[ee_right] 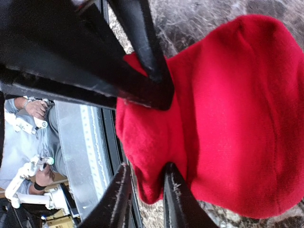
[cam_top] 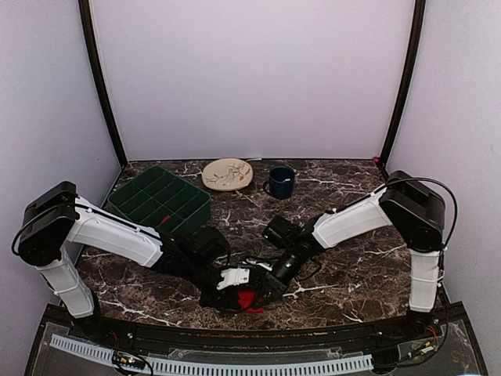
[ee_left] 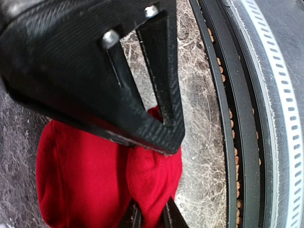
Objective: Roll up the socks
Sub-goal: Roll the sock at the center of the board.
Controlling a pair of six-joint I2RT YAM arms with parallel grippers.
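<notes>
The socks (cam_top: pixel 247 300) are a bright red bundle on the marble table near its front edge, and both grippers meet over them. In the left wrist view the socks (ee_left: pixel 90 180) lie under my left gripper (ee_left: pixel 151 213), which is shut on a raised fold of the red fabric. In the right wrist view a fold of the socks (ee_right: pixel 228 118) hangs between the fingers of my right gripper (ee_right: pixel 145 176). Those jaws stand apart, with one finger (ee_right: pixel 118 190) clear of the cloth. From above, the left gripper (cam_top: pixel 225 288) and right gripper (cam_top: pixel 266 283) almost touch.
A green compartment tray (cam_top: pixel 160 202) sits at the back left. A patterned plate (cam_top: pixel 228 174) and a dark blue mug (cam_top: pixel 281 182) stand at the back centre. The table's black front rail (ee_left: pixel 237 142) runs right beside the socks.
</notes>
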